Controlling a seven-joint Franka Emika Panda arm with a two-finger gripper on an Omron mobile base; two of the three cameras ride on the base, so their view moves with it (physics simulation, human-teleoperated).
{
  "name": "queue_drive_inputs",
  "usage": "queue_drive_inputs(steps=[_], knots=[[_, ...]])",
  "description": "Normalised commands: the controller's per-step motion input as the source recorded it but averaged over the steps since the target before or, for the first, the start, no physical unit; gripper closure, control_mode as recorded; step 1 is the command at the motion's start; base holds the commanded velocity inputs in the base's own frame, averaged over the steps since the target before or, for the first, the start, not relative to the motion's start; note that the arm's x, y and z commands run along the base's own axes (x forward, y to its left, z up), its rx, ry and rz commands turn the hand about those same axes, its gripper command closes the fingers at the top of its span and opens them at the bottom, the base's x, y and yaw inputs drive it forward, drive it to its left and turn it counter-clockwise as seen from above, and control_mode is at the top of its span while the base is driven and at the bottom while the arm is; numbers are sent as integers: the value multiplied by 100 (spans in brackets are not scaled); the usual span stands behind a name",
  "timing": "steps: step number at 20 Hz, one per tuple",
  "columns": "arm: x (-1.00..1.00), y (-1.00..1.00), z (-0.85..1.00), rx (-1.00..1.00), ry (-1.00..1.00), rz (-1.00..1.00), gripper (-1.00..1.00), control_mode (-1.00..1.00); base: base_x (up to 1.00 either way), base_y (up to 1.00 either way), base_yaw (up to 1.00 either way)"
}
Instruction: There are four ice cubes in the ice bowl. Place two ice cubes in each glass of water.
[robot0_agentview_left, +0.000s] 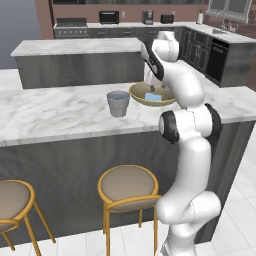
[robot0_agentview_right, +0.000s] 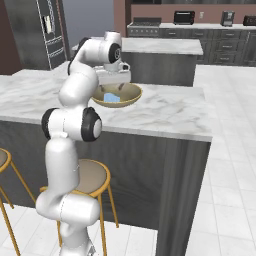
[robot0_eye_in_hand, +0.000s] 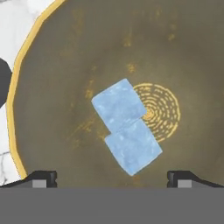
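The olive-tan ice bowl (robot0_agentview_left: 137, 93) (robot0_agentview_right: 131, 95) (robot0_eye_in_hand: 65, 65) stands on the marble counter. Two pale blue ice cubes lie touching near its centre, one (robot0_eye_in_hand: 119, 105) farther from the fingers and one (robot0_eye_in_hand: 133, 148) closer; they show as a blue patch (robot0_agentview_left: 153, 97) (robot0_agentview_right: 112, 98) from the base. My gripper (robot0_agentview_left: 152, 88) (robot0_agentview_right: 112, 89) (robot0_eye_in_hand: 112, 179) hangs just above the bowl, pointing down, open, nothing between its fingertips (robot0_eye_in_hand: 43, 178). A grey-blue glass of water (robot0_agentview_left: 118, 103) stands on the counter just left of the bowl.
The marble counter (robot0_agentview_left: 50, 110) (robot0_agentview_right: 165, 112) drops off at its near edge, with gold-legged stools (robot0_agentview_left: 127, 182) (robot0_agentview_right: 92, 177) below. A second island (robot0_agentview_left: 75, 47) lies behind. The counter's right end (robot0_agentview_right: 200, 135) is close to the bowl.
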Motion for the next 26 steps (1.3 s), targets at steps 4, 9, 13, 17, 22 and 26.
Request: queue_drive_inputs(steps=[4,9,13,17,22,26], knots=[[10,0,-31,0,-28,0,-100,-100,0,0,0],[8,0,-27,0,-2,0,-100,-100,0,0,0],[17,0,-4,0,11,2,-100,-100,0,0,0],[29,2,0,0,6,4,-100,-100,0,0,0],[45,0,0,0,3,4,-100,-100,0,0,0],[5,-2,-4,0,10,0,-100,-100,0,0,0]])
